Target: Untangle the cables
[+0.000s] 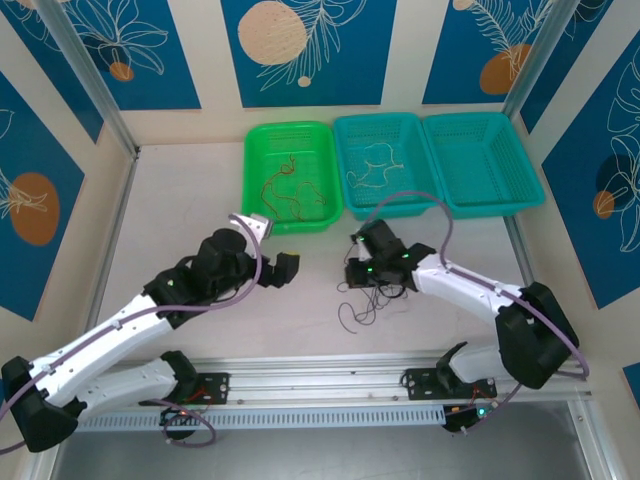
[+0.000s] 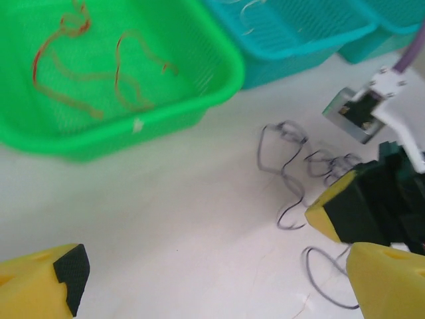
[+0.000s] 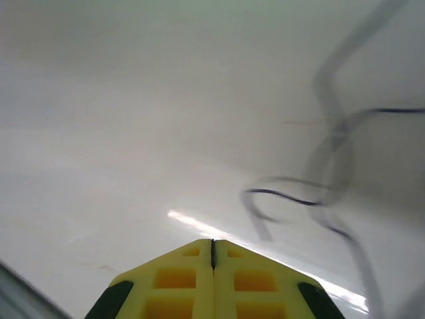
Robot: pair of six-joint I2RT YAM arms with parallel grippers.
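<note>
Remaining tangled on the table (image 1: 190, 200) beside the right gripper (image 3: 212, 244), its fingers pressed together, are the dark cables (image 1: 364, 300); reddish cables (image 1: 290, 192) already lie in the green basket (image 1: 251, 175), beige cables (image 1: 376, 172) in the teal basket (image 1: 340, 150), left gripper (image 1: 285, 268) spread apart.

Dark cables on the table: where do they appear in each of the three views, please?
Top external: dark cables at centre, just below the right gripper.
Left wrist: right of centre, beside that gripper.
Right wrist: right half, blurred, beyond its shut fingers.
Shared landmark: the right gripper.
</note>
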